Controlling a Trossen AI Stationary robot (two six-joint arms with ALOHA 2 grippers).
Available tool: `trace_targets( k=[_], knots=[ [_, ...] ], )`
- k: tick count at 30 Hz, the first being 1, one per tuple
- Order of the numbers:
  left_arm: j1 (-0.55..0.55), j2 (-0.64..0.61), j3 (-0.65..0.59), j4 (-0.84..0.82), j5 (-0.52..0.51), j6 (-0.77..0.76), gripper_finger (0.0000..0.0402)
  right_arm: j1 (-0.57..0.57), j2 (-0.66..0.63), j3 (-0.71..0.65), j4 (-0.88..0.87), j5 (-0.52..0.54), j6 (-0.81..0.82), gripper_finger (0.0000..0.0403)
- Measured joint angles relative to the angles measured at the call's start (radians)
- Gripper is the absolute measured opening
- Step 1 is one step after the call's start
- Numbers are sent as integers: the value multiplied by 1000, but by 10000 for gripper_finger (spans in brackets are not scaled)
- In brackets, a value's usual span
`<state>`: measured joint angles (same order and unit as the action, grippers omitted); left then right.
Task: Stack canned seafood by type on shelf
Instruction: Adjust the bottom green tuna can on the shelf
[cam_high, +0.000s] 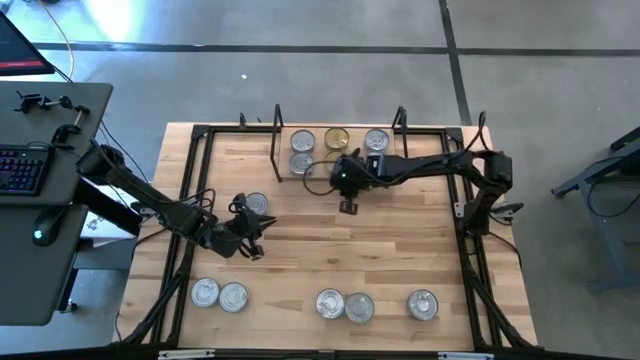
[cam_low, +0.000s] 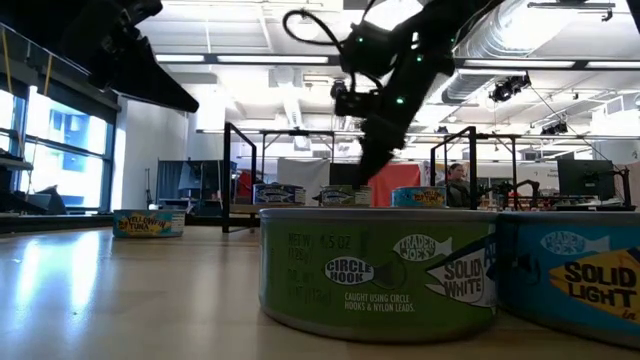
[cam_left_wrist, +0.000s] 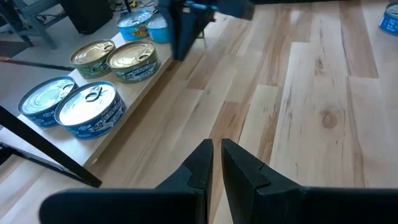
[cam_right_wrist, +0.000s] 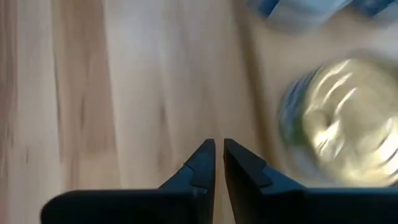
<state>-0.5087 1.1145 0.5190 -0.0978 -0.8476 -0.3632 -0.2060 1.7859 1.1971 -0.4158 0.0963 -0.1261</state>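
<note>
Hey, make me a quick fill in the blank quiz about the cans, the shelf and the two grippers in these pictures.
1. The gold-lidded can sits on the ____.
2. Both the left gripper and the right gripper are ____.
3. Along the table's near edge stand ____ cans.
Answers: shelf; shut; five

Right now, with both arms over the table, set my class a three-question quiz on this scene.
1. True or false: the right fingers hold a tin.
2. How many tins sit along the table edge farthest from the shelf?
3. The lid of the middle tin in the shelf's back row is: A gold, B red, C black.
Key: 1 false; 2 five; 3 A.
</note>
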Motion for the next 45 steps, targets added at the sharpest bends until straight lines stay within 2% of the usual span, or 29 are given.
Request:
trace_targets(
  k=[6, 12, 16, 22, 28, 35, 41, 45],
  knots=[
    [0, 0, 0, 30, 0, 17, 23, -24, 0, -2, 166, 8, 111, 23],
    [0, 0, 0, 47, 0, 33, 23, -62, 0, -2, 147, 22, 218, 23],
    [0, 0, 0, 47, 0, 33, 23, -72, 0, -2, 86, 130, 257, 23],
    [0, 0, 0, 47, 0, 33, 23, -82, -2, 0, -12, 177, 233, 23],
    [0, 0, 0, 47, 0, 33, 23, -82, -1, -1, -36, 320, 230, 23],
    [0, 0, 0, 47, 0, 33, 23, -82, 1, -2, 56, 310, 195, 23],
    [0, 0, 0, 47, 0, 32, 23, -87, 1, -2, 150, 233, 150, 23],
    [0, 0, 0, 47, 0, 32, 23, -98, 1, 8, 120, 226, 82, 23]
  ],
)
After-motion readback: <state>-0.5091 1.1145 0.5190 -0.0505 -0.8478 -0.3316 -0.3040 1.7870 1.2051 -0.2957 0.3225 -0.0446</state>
